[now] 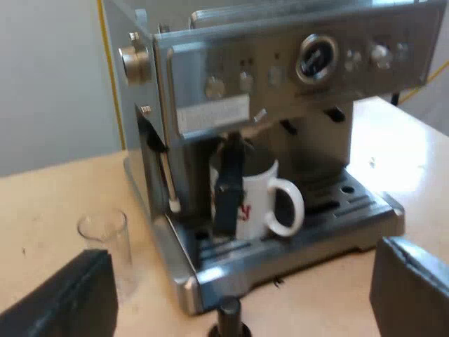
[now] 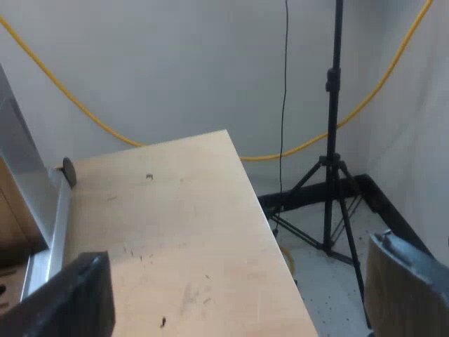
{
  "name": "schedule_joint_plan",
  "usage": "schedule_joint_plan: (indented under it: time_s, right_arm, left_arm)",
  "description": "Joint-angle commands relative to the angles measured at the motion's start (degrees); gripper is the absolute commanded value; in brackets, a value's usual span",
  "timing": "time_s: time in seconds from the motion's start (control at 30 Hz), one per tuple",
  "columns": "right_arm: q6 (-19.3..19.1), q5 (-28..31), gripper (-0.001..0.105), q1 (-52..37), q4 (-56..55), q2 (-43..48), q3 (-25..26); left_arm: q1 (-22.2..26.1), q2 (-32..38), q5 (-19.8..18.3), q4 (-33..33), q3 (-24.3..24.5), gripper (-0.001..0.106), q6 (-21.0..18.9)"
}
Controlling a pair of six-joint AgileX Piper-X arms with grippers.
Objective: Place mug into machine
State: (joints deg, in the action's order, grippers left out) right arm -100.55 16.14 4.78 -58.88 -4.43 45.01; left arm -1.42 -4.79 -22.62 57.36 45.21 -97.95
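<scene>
1. Jaws on the left gripper (image 1: 242, 281) are standing wide apart and holding nothing, with the tamper's black knob between the two black fingers.
2. Jaws on the right gripper (image 2: 235, 281) are likewise gaping wide and empty. They are hanging over the light wooden table (image 2: 175, 232) near its far edge, close to a black tripod stand (image 2: 335, 140) and a yellow cable (image 2: 84, 105) running along the wall.
3. The white mug (image 1: 263, 200) is sitting upright on the drip tray (image 1: 365, 210) of the espresso machine (image 1: 280, 70), under the brew head, with its handle pointing outward along the tray.
4. A dark upright piece (image 1: 228, 186) is crossing in front of the mug; I cannot tell whether it is the holder's handle or something else.
5. A measuring glass (image 1: 105, 235) is standing on the table just beside the machine, and a black-knobbed tamper (image 1: 230, 316) is standing near the machine's front, between the left fingers.
6. Judging by this, the placing step is looking finished: the mug is resting in the machine with neither gripper touching it.
7. The next move is probably calling for the left arm to draw away cleanly, keeping its fingers off the tamper and the glass, while the right arm is needing nothing more than to stay clear.
</scene>
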Motion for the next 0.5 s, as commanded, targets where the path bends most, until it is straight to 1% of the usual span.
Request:
schedule_joint_plan:
  time_s: [0.03,0.07,0.1,0.2,0.27,0.4,0.43,0.47,0.5]
  right_arm:
    - [-0.80,-0.12,0.074,-0.10,-2.47,2.97,-0.71]
    - [-1.11,-0.12,0.074,-0.10,-3.39,4.30,-1.06]
    - [-1.33,-0.12,0.074,-0.10,-3.64,4.98,-1.18]
    - [-1.33,-0.12,0.074,-0.10,-5.06,7.71,-1.75]
    - [-1.33,-0.15,0.074,0.06,-7.56,7.49,-1.62]
    - [-1.31,-0.65,0.074,0.07,-7.87,7.50,-2.45]
    - [-1.31,-0.82,0.074,0.07,-7.87,7.50,-2.62]
    - [-1.31,-0.97,0.074,0.07,-7.87,7.50,-2.86]
    - [-1.31,-1.03,0.074,0.07,-7.87,7.50,-2.91]
  left_arm:
    - [-0.41,2.06,-3.01,2.35,-0.06,0.081,0.31]
    - [-0.41,3.07,-4.21,3.36,-0.06,0.081,0.30]
    - [-0.41,3.58,-4.60,3.89,-0.06,0.081,0.30]
    - [-0.41,6.05,-4.67,6.54,-0.06,0.081,0.46]
    - [-0.41,8.54,-4.67,9.17,-0.06,0.081,0.48]
    - [-0.41,13.29,-4.67,12.08,-0.06,0.081,0.48]
    - [-0.41,14.05,-4.52,13.54,0.05,0.081,0.59]
    - [-0.18,13.64,-4.69,16.60,1.18,0.081,1.06]
    - [-0.06,13.33,-4.66,17.34,1.36,0.081,1.39]
